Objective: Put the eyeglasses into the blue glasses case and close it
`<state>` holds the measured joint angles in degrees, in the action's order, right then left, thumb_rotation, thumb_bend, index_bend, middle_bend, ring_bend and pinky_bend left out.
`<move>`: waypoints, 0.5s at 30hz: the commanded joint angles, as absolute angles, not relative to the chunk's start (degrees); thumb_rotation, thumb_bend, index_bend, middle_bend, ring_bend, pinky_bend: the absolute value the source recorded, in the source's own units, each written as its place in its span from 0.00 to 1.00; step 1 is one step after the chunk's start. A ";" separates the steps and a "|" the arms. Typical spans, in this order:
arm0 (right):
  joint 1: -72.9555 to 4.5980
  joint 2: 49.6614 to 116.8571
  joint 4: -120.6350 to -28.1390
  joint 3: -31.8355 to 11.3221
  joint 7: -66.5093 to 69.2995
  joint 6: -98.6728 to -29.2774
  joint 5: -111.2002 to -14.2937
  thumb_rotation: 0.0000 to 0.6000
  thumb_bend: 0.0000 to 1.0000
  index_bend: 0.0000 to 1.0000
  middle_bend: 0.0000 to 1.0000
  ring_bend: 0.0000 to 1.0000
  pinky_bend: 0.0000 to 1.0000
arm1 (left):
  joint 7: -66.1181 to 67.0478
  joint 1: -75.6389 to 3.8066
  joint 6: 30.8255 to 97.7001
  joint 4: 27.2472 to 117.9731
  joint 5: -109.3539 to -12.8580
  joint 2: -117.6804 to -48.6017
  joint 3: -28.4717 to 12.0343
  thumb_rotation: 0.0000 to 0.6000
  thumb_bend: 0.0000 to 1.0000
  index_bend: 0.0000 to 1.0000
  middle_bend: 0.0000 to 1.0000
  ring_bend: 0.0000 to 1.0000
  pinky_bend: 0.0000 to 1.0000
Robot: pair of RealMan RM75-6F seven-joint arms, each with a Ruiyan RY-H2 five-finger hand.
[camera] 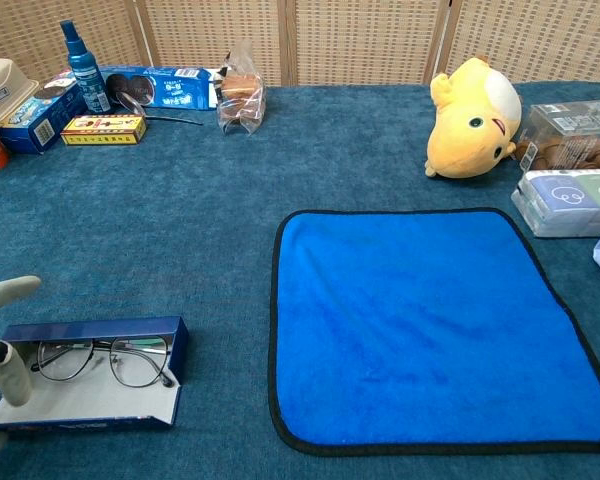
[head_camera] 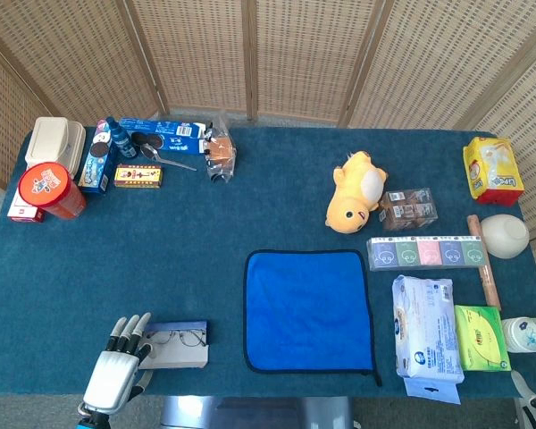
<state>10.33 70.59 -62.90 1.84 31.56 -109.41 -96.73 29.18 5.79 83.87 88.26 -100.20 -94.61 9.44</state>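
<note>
**Left hand working the case flap**

Left hand is at the case, fingers spread, touching its left end, apparently to fold the lid; can't tell if it's actually gripping. Glasses already sit inside. The case lies near the tabletop front edge, cloth well apart. Right hand is partly visible at the right edge.

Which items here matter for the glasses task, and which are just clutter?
In play:
- eyeglasses
- blue glasses case, lid partly raised
- left robot hand, at the case's left end

Lying about:
- blue cloth
- yellow plush toy
- cookie box
- red tub
- tissue pack
</note>
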 commanded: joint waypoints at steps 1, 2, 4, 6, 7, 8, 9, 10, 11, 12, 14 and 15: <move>10.39 70.68 -62.73 1.82 31.78 -109.35 -96.66 0.94 0.28 0.07 0.21 0.18 0.20 | 29.72 5.73 83.48 88.48 -99.74 -94.49 9.56 1.00 0.31 0.53 0.06 0.00 0.02; 10.41 70.71 -62.64 1.81 31.88 -109.30 -96.63 0.95 0.28 0.07 0.21 0.18 0.20 | 30.23 5.66 83.36 88.45 -99.70 -94.43 9.58 1.00 0.31 0.55 0.06 0.00 0.02; 10.43 70.74 -62.58 1.78 32.04 -109.36 -96.64 0.95 0.28 0.07 0.21 0.18 0.20 | 30.82 5.58 83.25 88.43 -99.72 -94.42 9.63 1.00 0.32 0.57 0.07 0.00 0.02; 10.47 70.73 -62.53 1.75 32.17 -109.43 -96.67 0.94 0.28 0.07 0.21 0.18 0.20 | 31.00 5.52 83.30 88.45 -99.78 -94.46 9.67 1.00 0.34 0.59 0.08 0.00 0.02; 10.49 70.69 -62.53 1.74 32.25 -109.42 -96.65 0.94 0.28 0.07 0.21 0.18 0.20 | 30.96 5.52 83.34 88.48 -99.71 -94.51 9.66 1.00 0.34 0.60 0.09 0.00 0.02; 10.50 70.68 -62.53 1.73 32.29 -109.40 -96.64 0.94 0.28 0.07 0.21 0.18 0.20 | 30.94 5.52 83.35 88.49 -99.67 -94.53 9.66 1.00 0.35 0.60 0.10 0.00 0.02; 10.50 70.66 -62.55 1.72 32.39 -109.38 -96.63 0.94 0.28 0.07 0.21 0.18 0.21 | 30.95 5.51 83.33 88.48 -99.55 -94.55 9.65 1.00 0.36 0.61 0.10 0.00 0.02; 10.50 70.65 -62.54 1.71 32.41 -109.34 -96.61 0.94 0.28 0.07 0.21 0.18 0.21 | 31.01 5.50 83.33 88.43 -99.45 -94.57 9.63 1.00 0.36 0.61 0.11 0.00 0.02; 10.51 70.65 -62.53 1.70 32.43 -109.28 -96.59 0.94 0.28 0.07 0.21 0.18 0.21 | 30.96 5.52 83.34 88.40 -99.32 -94.60 9.62 1.00 0.37 0.61 0.11 0.00 0.02; 10.52 70.66 -62.49 1.71 32.48 -109.24 -96.59 0.94 0.28 0.07 0.21 0.18 0.21 | 30.93 5.52 83.33 88.38 -99.18 -94.62 9.59 1.00 0.37 0.62 0.11 0.00 0.02; 10.51 70.70 -62.46 1.67 32.50 -109.21 -96.58 0.95 0.28 0.07 0.21 0.18 0.21 | 30.92 5.47 83.30 88.39 -98.94 -94.63 9.49 1.00 0.38 0.63 0.12 0.00 0.02; 10.48 70.71 -62.46 1.64 32.51 -109.20 -96.59 0.95 0.28 0.07 0.21 0.18 0.21 | 30.81 5.45 83.33 88.45 -98.86 -94.64 9.44 1.00 0.38 0.63 0.12 0.00 0.02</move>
<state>10.49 70.71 -62.46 1.64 32.51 -109.20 -96.59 30.87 5.47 83.32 88.42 -98.91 -94.63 9.47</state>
